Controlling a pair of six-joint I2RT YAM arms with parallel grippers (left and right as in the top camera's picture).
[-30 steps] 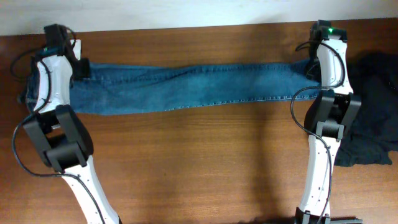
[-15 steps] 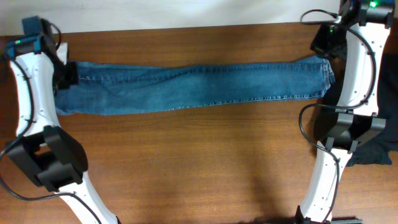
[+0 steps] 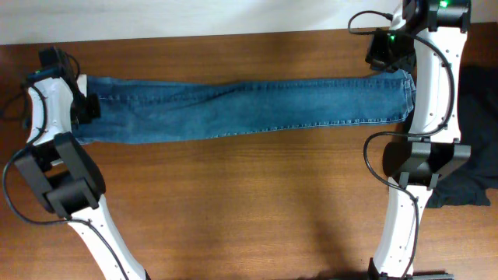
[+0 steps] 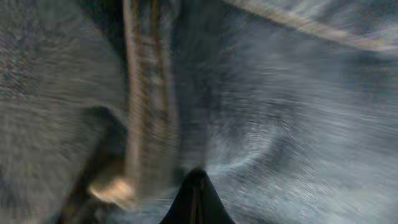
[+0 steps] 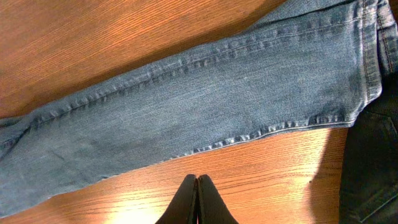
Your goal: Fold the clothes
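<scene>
The left pincer (image 3: pixel 84 109) is clenched on the jeans (image 3: pixel 241 109) at their left end. In the left wrist view its dark fingertips (image 4: pixel 196 194) meet in a point, and blurred denim (image 4: pixel 280 112) puckers toward them beside a tan-stitched seam (image 4: pixel 146 93). The right pincer (image 5: pixel 197 186) is clenched on nothing, its tips pressed together over bare wood just beside the lower hem of the jeans (image 5: pixel 205 106).

The left arm (image 3: pixel 54 117) climbs the left edge from the near side, bends at a black elbow and reaches on toward the far side. The right arm (image 3: pixel 432 85) rises on the right to the far edge, where its wrist turns left over the end of the jeans.

The jeans lie stretched flat and lengthwise across the far half of the brown wooden worktop (image 3: pixel 249 202). A dark garment (image 3: pixel 476 101) is heaped at the right edge, touching the jeans' end. A pale wall (image 3: pixel 194 15) runs behind.
</scene>
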